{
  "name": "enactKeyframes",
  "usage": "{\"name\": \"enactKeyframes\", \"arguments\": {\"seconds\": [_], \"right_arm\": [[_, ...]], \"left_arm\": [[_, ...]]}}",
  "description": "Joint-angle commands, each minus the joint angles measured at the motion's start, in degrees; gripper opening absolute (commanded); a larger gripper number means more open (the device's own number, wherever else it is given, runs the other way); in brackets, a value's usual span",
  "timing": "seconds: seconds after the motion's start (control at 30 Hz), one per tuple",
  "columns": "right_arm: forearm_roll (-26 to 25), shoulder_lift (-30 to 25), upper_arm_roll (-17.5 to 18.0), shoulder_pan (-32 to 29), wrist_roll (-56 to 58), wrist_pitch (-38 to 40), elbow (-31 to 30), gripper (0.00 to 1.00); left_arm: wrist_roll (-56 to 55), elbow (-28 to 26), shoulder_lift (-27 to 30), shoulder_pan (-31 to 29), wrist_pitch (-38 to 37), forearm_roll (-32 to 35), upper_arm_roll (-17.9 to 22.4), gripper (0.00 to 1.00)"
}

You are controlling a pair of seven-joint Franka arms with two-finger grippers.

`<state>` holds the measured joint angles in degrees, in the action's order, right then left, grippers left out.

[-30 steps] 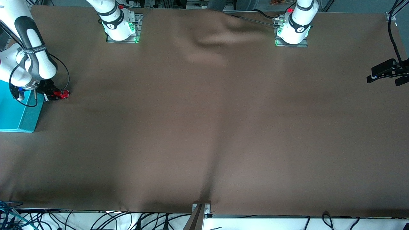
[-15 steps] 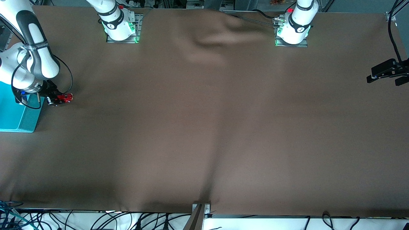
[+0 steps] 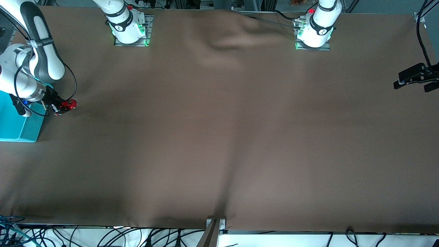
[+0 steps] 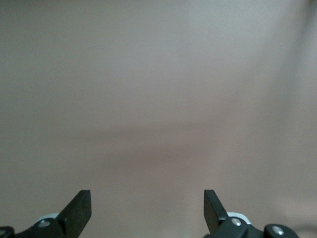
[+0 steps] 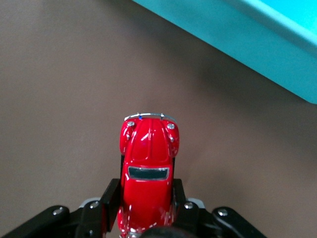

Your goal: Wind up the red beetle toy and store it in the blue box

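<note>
Two end effectors, one toy, one box, one covered surface.

Item 1: red beetle toy (image 5: 147,173). Glossy red body, chrome bumper, dark windscreen. Clamped by its flanks between the fingers (image 5: 110,198) of the right end effector (image 3: 59,107). Position: just beside the blue box, at the corner of the box nearest the right arm's base, apart from its wall.

Item 2: blue box (image 3: 20,127). Turquoise, plain walls, standing at the right arm's end of the surface; its wall (image 5: 237,39) shows close to the toy's nose.

Item 3: left end effector (image 4: 147,210). Fingers spread wide, grasping nothing, waiting over bare cloth well apart from the blue box.

Item 4: surface (image 3: 219,137). Brown cloth, creased in places.
</note>
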<state>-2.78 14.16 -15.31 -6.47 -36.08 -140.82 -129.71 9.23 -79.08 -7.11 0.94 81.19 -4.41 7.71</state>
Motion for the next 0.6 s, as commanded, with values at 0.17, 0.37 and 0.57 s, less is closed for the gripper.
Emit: {"name": "enactKeyframes", "arguments": {"seconds": [0.17, 0.37, 0.57], "right_arm": [[-5.2, -2.1, 1.9, -0.5, 6.7, 8.6, 5.1, 0.0], [-5.4, -3.1, 1.8, -0.6, 13.1, 11.2, 6.5, 0.0], [-5.7, -4.3, 1.1, -0.6, 22.4, 11.4, 6.5, 0.0]], "left_arm": [[1.1, 1.0, 0.2, 0.4, -1.1, 0.7, 0.2, 1.0], [1.1, 1.0, 0.2, 0.4, -1.1, 0.7, 0.2, 1.0], [1.1, 1.0, 0.2, 0.4, -1.1, 0.6, 0.2, 1.0]]}}
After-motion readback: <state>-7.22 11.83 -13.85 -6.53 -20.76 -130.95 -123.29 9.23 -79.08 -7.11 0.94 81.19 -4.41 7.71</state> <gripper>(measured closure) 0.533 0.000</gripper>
